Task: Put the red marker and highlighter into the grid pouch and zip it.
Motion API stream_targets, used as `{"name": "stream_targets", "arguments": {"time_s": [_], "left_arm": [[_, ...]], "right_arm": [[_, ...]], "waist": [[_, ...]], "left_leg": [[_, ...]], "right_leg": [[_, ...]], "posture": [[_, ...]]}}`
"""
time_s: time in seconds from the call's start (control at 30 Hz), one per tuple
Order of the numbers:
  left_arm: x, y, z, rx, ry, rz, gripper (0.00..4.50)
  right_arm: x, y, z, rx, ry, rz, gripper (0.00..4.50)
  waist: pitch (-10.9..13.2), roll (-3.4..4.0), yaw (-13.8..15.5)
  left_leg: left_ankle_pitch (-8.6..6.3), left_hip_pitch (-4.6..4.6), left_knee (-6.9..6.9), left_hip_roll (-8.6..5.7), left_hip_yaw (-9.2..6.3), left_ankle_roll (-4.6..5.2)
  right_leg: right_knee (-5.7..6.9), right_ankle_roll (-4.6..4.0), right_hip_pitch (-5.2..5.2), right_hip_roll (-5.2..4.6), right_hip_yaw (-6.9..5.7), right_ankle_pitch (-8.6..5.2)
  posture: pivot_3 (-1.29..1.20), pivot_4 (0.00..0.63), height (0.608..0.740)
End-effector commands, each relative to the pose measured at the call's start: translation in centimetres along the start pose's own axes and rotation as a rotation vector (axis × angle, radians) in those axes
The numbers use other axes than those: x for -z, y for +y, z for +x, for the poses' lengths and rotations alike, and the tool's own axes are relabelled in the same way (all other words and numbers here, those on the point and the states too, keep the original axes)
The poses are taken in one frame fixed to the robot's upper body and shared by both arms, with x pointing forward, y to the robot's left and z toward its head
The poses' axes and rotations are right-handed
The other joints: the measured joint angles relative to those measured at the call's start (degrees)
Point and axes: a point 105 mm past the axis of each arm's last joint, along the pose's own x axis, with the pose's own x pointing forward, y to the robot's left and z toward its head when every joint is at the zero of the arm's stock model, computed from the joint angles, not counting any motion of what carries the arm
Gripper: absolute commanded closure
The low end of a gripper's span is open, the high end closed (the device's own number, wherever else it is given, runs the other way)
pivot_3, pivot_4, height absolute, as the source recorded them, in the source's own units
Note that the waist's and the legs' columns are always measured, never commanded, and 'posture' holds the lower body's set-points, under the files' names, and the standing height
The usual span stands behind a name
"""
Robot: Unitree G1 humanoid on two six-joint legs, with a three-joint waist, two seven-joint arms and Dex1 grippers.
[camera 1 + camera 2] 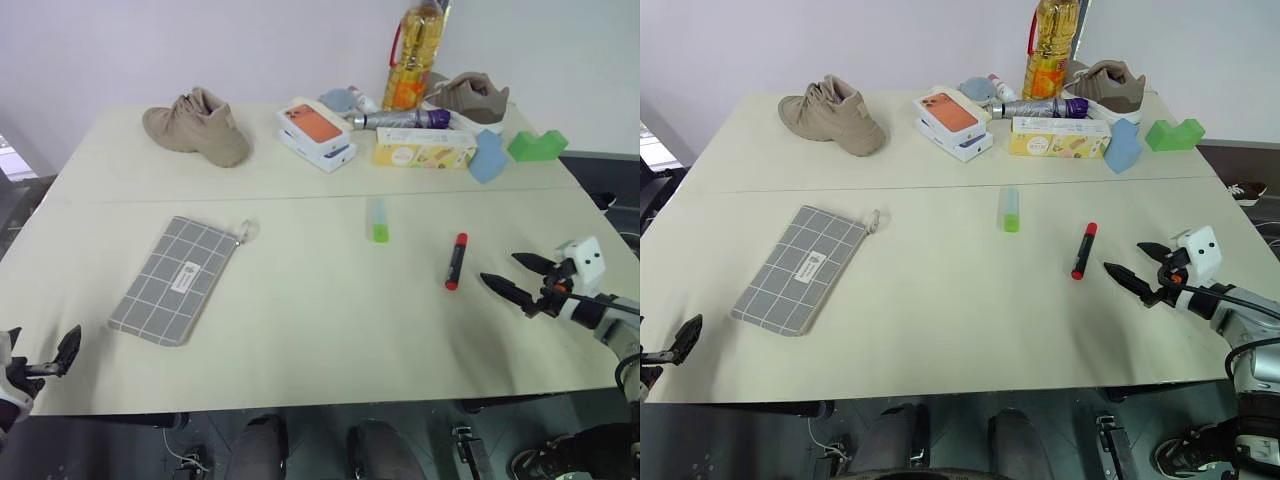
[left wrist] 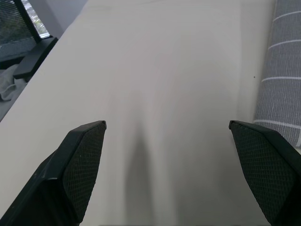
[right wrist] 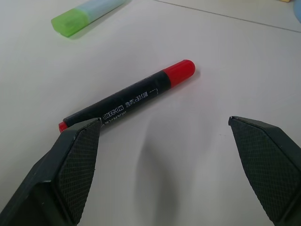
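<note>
Bare table (image 1: 300, 320) between grid pouch (image 1: 177, 278), highlighter (image 1: 378, 221) and red marker (image 1: 456, 261); clutter far back.

Two tan suede shoes (image 1: 197, 126) (image 1: 470, 97), one grey grid-lined fabric pouch (image 1: 176, 279), one slim red marker (image 1: 456, 261), one mint-and-green highlighter (image 1: 378, 220), one yellow oil bottle (image 1: 413, 55).

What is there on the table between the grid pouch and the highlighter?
Nothing: in the left eye view, bare table separates the grid pouch and the highlighter.

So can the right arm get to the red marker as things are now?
Probably yes. The right gripper is open and pointed at the red marker, which lies flat on the table just ahead of it, with bare tabletop between. The highlighter lies well clear.
</note>
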Motion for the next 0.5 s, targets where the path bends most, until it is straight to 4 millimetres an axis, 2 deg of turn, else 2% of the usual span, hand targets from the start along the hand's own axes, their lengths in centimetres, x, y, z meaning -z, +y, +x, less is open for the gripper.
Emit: {"name": "stream_targets", "arguments": {"time_s": [0.03, 0.27, 0.4, 0.5], "left_arm": [[-1.1, 0.8, -0.4, -0.031, -0.036, 0.021, 0.02], [-1.2, 0.4, -0.4, -0.023, -0.049, -0.003, 0.02], [-1.1, -0.1, -0.3, -0.013, -0.065, 0.004, 0.02], [-1.2, -0.8, -0.5, -0.001, -0.086, 0.006, 0.02]], "right_arm": [[-1.4, 0.0, 0.1, 0.001, -0.045, -0.033, 0.0], [-2.8, 1.3, 1.2, -0.048, -0.085, -0.055, 0.0], [-4.4, 3.8, 2.7, -0.138, -0.138, -0.057, 0.0], [-5.9, 6.9, 4.4, -0.241, -0.188, -0.074, 0.0]], "waist": [[0.0, 0.0, 0.0], [0.0, 0.0, -0.16], [-0.01, 0.01, -0.16], [-0.01, 0.0, -0.14]], "left_leg": [[0.0, 0.0, 0.01, 0.0, 0.0, 0.0], [0.0, 0.02, 0.05, 0.01, 0.02, 0.0], [0.0, 0.06, 0.06, 0.05, 0.01, 0.0], [0.0, 0.06, 0.08, 0.05, 0.01, 0.0]], "right_leg": [[0.01, 0.0, 0.01, 0.0, 0.0, 0.0], [0.05, 0.02, 0.02, 0.05, 0.01, 0.01], [0.13, 0.03, 0.02, 0.11, 0.02, 0.01], [0.13, 0.03, 0.03, 0.12, 0.02, 0.02]], "posture": [[0.0, 0.15, 0.74], [0.0, 0.15, 0.74], [0.0, 0.15, 0.74], [0.0, 0.15, 0.74]]}}
